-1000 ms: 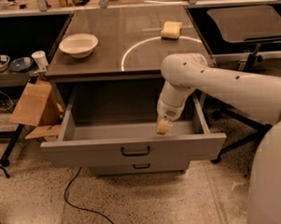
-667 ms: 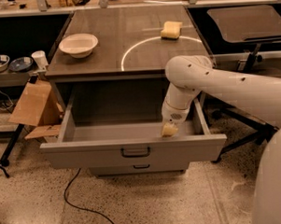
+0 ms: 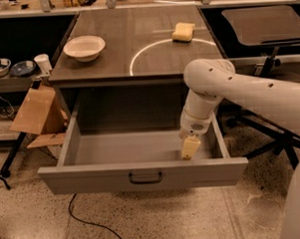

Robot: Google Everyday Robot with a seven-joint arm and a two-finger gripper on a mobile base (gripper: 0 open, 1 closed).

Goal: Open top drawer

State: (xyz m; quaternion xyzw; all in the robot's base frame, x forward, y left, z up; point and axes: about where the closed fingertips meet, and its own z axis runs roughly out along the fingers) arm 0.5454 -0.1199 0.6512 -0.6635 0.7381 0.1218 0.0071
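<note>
At lower centre of the frame, the top drawer (image 3: pixel 92 177) stands pulled well out, its front running left to right. Inside its right end hangs the gripper (image 3: pixel 190 147), just behind the front panel, up-right of the handle (image 3: pixel 145 178); its opening cannot be told.

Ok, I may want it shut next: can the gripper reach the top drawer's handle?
Probably yes: the gripper hangs just inside the open top drawer, behind its front, and nothing blocks the handle outside.
</note>
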